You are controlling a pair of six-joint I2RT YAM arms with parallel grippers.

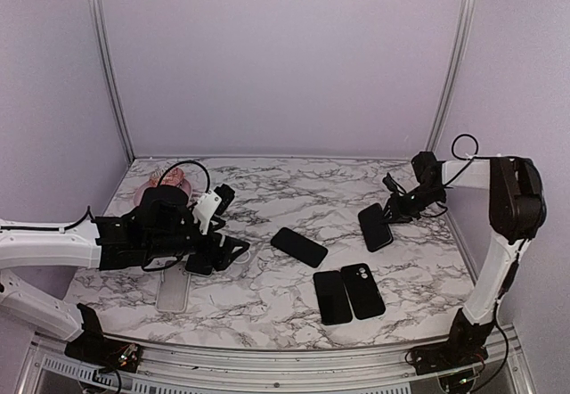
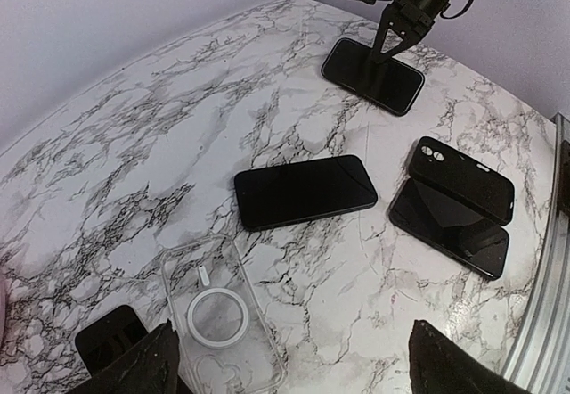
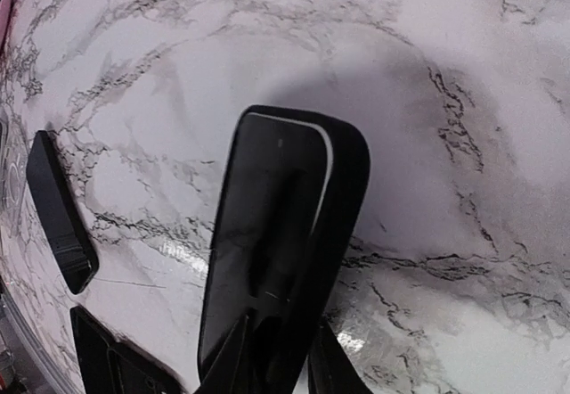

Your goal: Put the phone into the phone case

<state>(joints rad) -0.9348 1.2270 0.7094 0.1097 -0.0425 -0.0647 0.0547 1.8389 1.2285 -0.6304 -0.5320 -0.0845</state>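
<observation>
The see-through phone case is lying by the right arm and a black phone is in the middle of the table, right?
Not quite. The see-through case lies by the left arm, as the top view shows. The black phone is in the middle.

You are working in a robotics test cell: plain lilac walls (image 1: 285,55), aluminium frame posts (image 1: 109,64), a marble-pattern bench (image 1: 294,180), a left arm (image 1: 44,244) and a right arm (image 1: 509,225) bolted at its near edge, with exposed cabling (image 1: 183,166).

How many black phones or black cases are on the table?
5: centre phone; front phone beside black case; far phone at the right gripper; a dark slab, partly hidden, by the clear case. The left arm may hide more.
</observation>
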